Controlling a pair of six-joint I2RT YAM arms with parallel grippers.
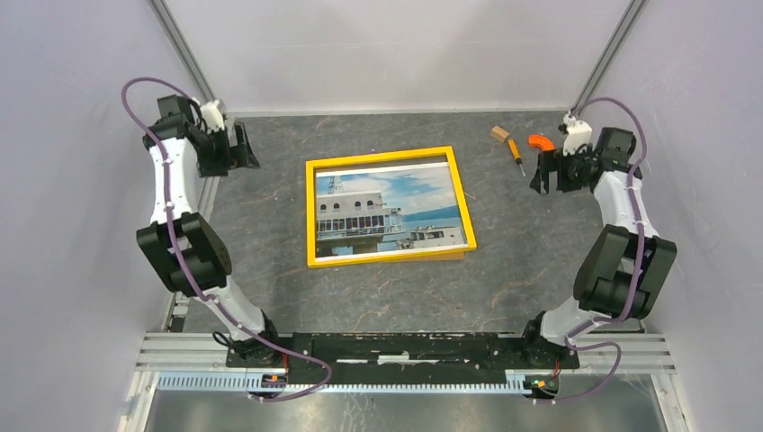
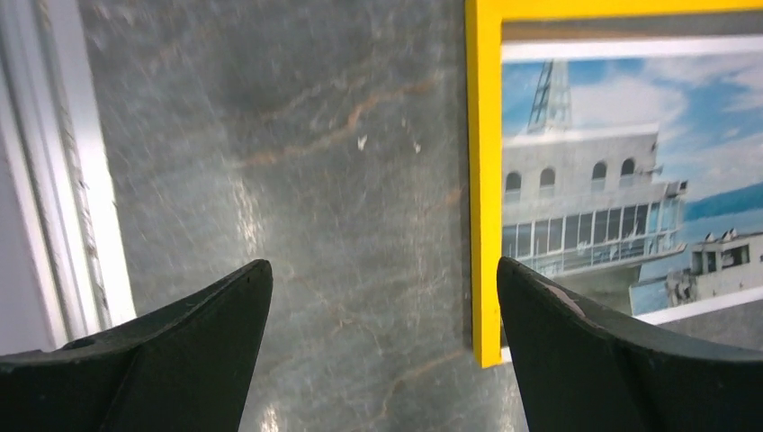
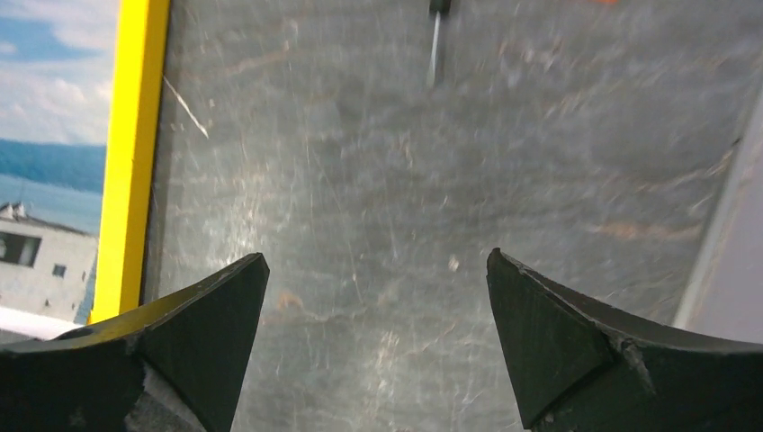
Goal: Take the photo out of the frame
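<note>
The frame point(image 1: 311, 216) is lying flat, face up, at the centre of the tabletop point(image 1: 261, 234), with the photo point(image 1: 387, 209) sitting inside it. In the top view its long axis is running 9 to 3 o'clock, slightly skewed. The left gripper point(image 1: 245, 148) is hovering off the frame's 10 o'clock corner, jaws spread wide and holding nothing. The right gripper point(image 1: 543, 178) is hovering off toward 2 o'clock, likewise wide and empty, further from the border. Judgement: the left arm is standing nearer, with the frame lying at 4 o'clock from it.
</note>
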